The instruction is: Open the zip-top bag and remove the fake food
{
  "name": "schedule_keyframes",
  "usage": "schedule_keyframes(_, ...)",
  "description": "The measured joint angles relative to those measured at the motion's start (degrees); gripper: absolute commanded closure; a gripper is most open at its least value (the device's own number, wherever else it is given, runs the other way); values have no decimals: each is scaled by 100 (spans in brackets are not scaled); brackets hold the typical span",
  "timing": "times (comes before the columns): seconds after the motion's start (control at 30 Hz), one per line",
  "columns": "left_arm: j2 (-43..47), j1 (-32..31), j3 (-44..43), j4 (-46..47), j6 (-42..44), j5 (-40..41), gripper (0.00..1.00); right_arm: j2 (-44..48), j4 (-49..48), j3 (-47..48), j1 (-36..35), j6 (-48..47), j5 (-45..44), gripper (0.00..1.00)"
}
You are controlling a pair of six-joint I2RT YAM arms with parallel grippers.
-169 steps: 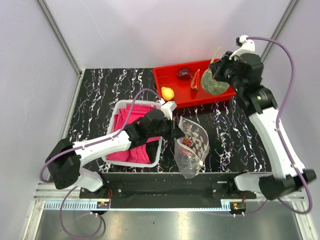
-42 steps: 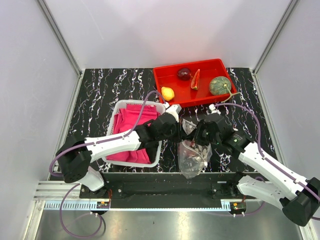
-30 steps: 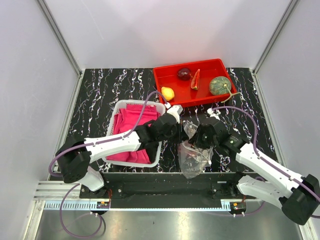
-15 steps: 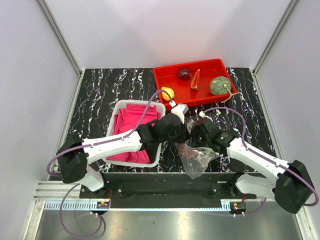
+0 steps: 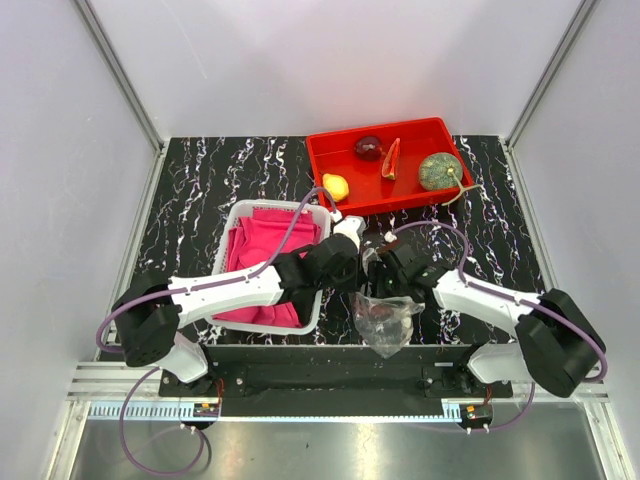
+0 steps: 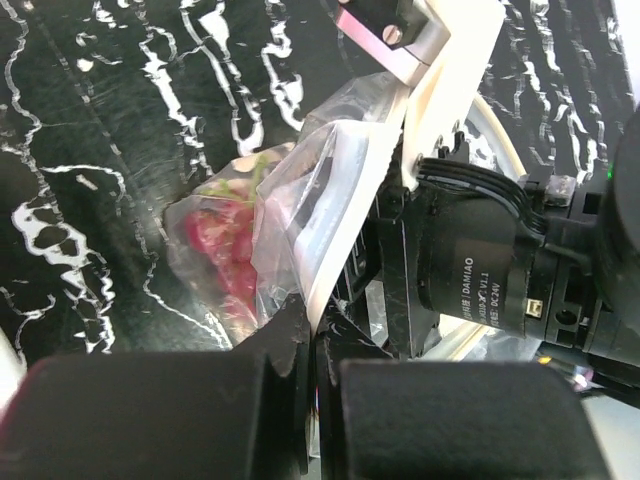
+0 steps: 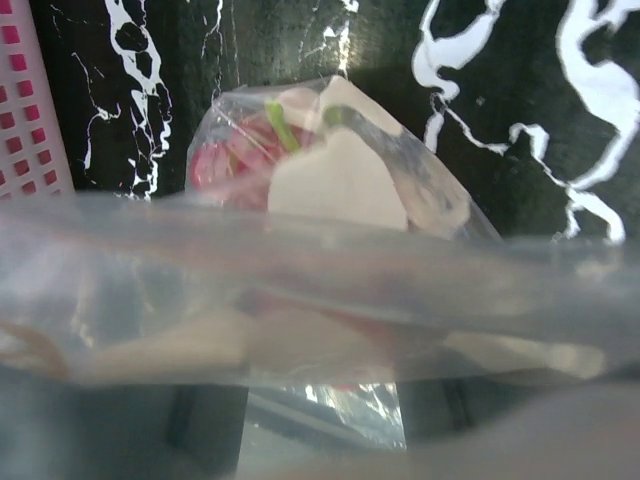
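The left fingers (image 6: 312, 340) are pinching shut on one lip of the zip-top bag (image 5: 386, 318), which is sagging near the front edge of the table (image 5: 200, 190) between the arms. The right fingers (image 5: 384, 272), crowding its mouth, should be taking only the opposite lip and pulling straight away. Film is smothering the right wrist view, so I cannot tell their hold, and the fake food (image 6: 225, 245) inside is showing only as a reddish blur.

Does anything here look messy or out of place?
Only the zip-top bag: it is crumpled and pinched in the left gripper, with reddish fake food still inside, while other pieces sit in the red tray.
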State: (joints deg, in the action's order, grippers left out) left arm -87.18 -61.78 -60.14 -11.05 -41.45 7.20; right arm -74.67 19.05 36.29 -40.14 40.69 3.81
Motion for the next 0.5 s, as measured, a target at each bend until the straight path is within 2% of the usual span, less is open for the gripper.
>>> schedule_keyframes(0.17,20,15,98,98,-66,31,100,-251,-282,0,0,-48,120,57)
schedule_keyframes(0.2,37,11,107,164,-76,15,100,-258,-319,0,0,-61,138,63)
schedule_keyframes(0.27,81,11,116,240,-90,-2,100,-245,-378,0,0,-92,166,68)
schedule_keyframes(0.3,127,13,146,299,-96,-11,100,-219,-404,0,0,-105,181,73)
schedule_keyframes(0.4,225,39,208,374,-107,-15,100,-2,-396,-11,0,-129,297,78)
schedule_keyframes(0.5,310,74,289,442,-107,-42,100,363,-195,-11,-2,-146,339,88)
